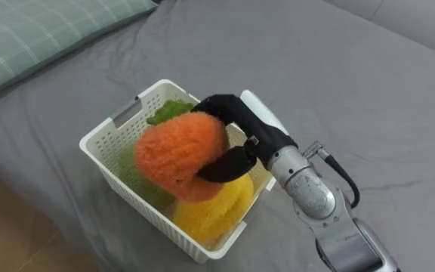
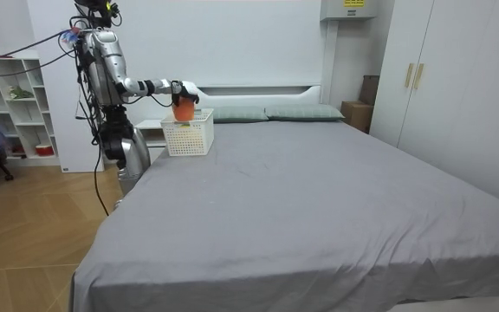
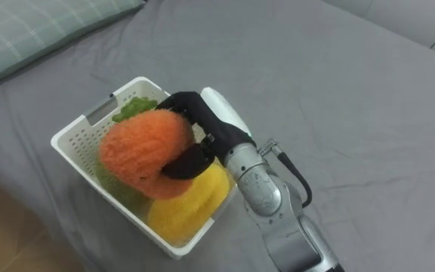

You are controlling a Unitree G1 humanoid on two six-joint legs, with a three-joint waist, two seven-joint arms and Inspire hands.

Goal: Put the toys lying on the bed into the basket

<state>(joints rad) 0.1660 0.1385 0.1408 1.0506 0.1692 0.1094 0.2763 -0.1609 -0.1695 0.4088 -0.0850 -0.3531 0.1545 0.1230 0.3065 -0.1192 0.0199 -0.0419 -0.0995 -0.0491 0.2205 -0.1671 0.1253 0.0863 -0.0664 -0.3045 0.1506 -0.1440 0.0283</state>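
A fuzzy orange plush toy hangs just over a white slatted basket that stands on the grey bed. My right hand, coming in from the lower right, is opening around the toy, with dark fingers over its top and the thumb under its side. Inside the basket lie a yellow plush toy and a green one, both partly covered by the orange toy. In the room view I stand at the bed's side near the headboard, with my arm stretched over the basket.
A green plaid pillow lies at the upper left. The bed's edge runs to the lower left of the basket, with wooden floor beyond it. Grey sheet spreads to the right. White shelves stand behind me.
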